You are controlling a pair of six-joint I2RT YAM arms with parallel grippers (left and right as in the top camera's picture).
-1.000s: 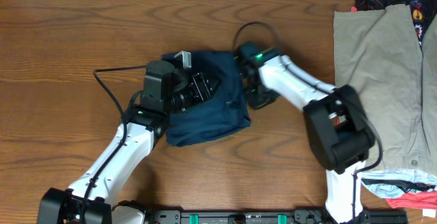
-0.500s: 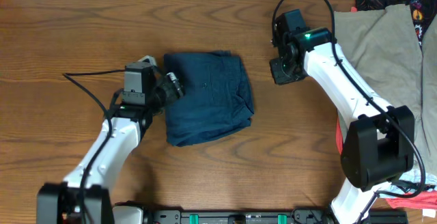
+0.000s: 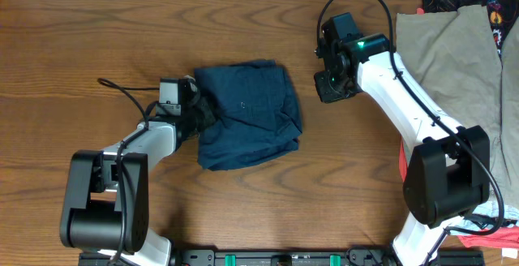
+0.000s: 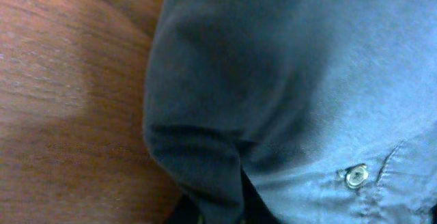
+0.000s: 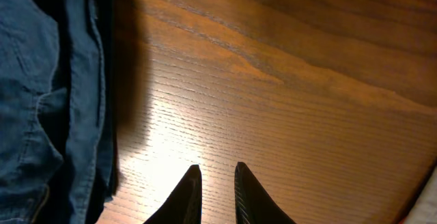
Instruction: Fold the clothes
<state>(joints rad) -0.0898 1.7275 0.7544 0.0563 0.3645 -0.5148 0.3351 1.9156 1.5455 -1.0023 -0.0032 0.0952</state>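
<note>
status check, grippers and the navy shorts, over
Left gripper at the navy shorts, left edge, grip unclear. Right gripper nearly shut, empty, over the table right of them. Shorts lie folded. Nothing in the way.

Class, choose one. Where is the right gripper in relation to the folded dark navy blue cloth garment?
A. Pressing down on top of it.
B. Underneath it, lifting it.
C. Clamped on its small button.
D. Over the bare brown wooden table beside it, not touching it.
D: the right wrist view shows the right gripper over the bare brown wooden table, with the dark navy blue cloth garment off to one side, apart from the fingertips.
</note>
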